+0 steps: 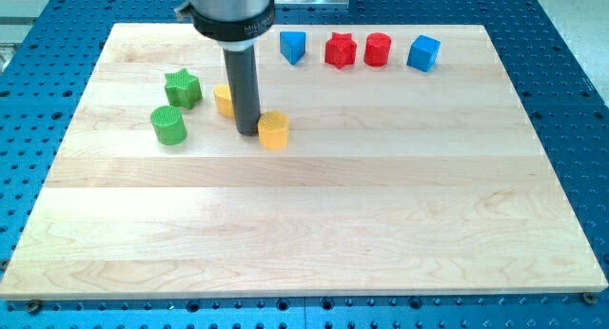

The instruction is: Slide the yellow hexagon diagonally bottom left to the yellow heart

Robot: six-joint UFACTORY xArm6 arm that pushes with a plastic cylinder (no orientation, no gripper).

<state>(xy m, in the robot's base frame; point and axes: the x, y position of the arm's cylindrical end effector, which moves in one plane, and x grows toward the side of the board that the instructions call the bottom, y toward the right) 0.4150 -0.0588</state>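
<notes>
My tip [247,131] stands on the wooden board between two yellow blocks. One yellow block [274,130] sits just to the tip's right, touching or almost touching it. The other yellow block [224,100] lies up and to the left, partly hidden behind the rod. The one on the right is the hexagon and the other the heart.
A green star [182,87] and a green cylinder [168,125] lie left of the rod. Along the view's top stand a blue wedge [292,47], a red star [340,50], a red cylinder-like block [378,49] and a blue cube [423,52].
</notes>
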